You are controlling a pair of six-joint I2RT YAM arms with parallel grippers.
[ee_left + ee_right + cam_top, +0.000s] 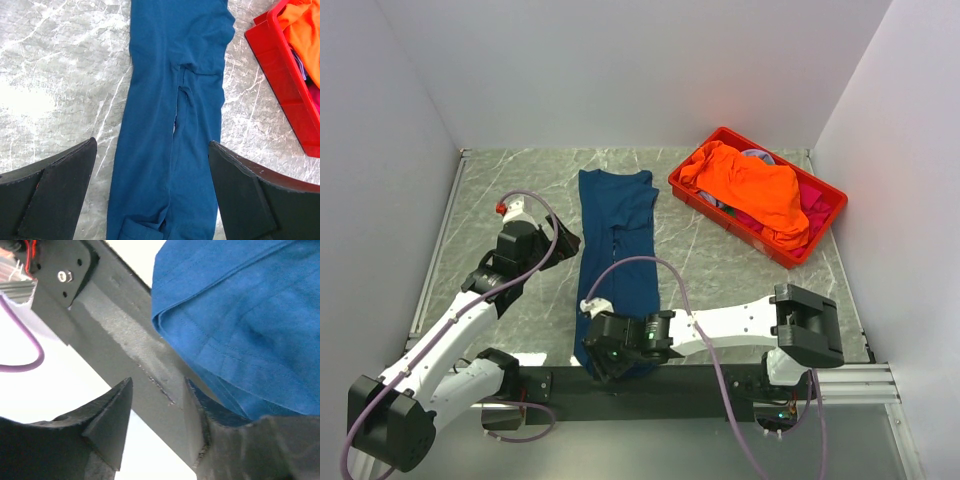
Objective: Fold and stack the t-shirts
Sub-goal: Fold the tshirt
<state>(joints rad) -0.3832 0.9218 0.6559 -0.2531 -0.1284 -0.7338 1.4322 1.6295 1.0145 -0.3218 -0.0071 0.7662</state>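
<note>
From where I stand, a dark navy-blue cloth t-shirt lies on the grey marble-patterned table. It is folded lengthwise into one long, narrow strip that runs from the far middle of the table straight back towards the arms. Its near end reaches the black metal rail along the table's near edge, and in the right wrist view a stitched hem of the blue cloth lies over that rail.

The right gripper sits low at that near end of the strip. Its jaws are released: the two dark fingers stand apart with bare rail showing in the gap, and nothing is pinched between them. The blue cloth is just beside the right-hand finger, and I cannot tell whether it touches. A purple cable loops at the left of that view.

The left gripper hangs over the table just beside the strip's left edge, about halfway along it. Its jaws are spread wide and hold nothing. Through its own camera the blue strip is seen lying flat on the table between the two black fingers.

At the far right stands a red plastic crate, set at an angle. A bright orange t-shirt is heaped in it, crumpled, with magenta-pink cloth showing underneath.
</note>
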